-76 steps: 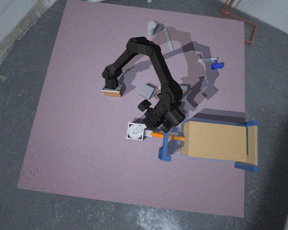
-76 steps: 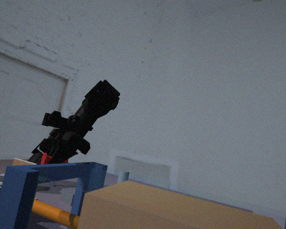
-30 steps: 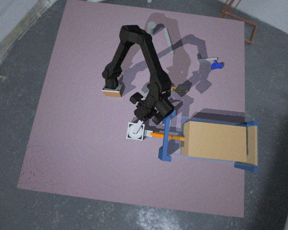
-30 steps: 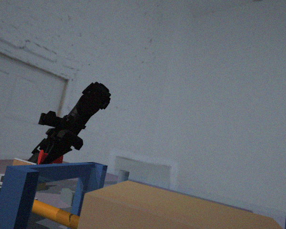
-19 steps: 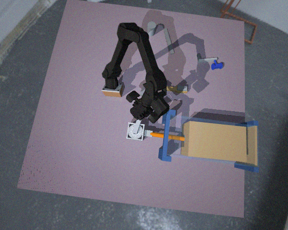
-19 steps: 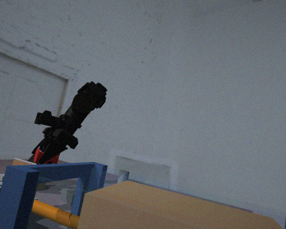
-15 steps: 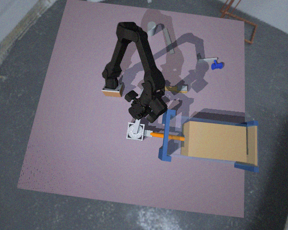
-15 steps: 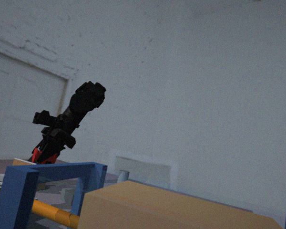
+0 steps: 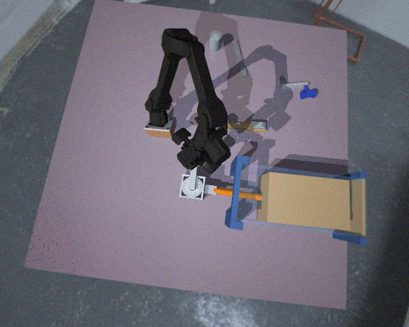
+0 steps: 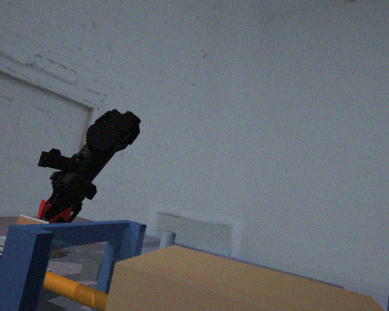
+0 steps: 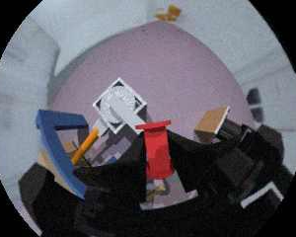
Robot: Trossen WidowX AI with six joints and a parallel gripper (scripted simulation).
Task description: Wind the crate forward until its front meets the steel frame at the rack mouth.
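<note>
My gripper (image 9: 195,165) is clamped on the winch handle (image 11: 158,149), its grey arm reaching down to the winch (image 9: 191,187), while the crate (image 9: 305,199) sits flat in the cubby behind the blue steel frame (image 9: 236,191), orange strap (image 9: 237,194) stretched between.

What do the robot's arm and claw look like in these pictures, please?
The arm is matte black throughout, built of chunky, blocky links with rounded joint housings, rising from a pale base plate on a tan block. The claw has a black body with black fingers. No cables or markings are discernible.
</note>
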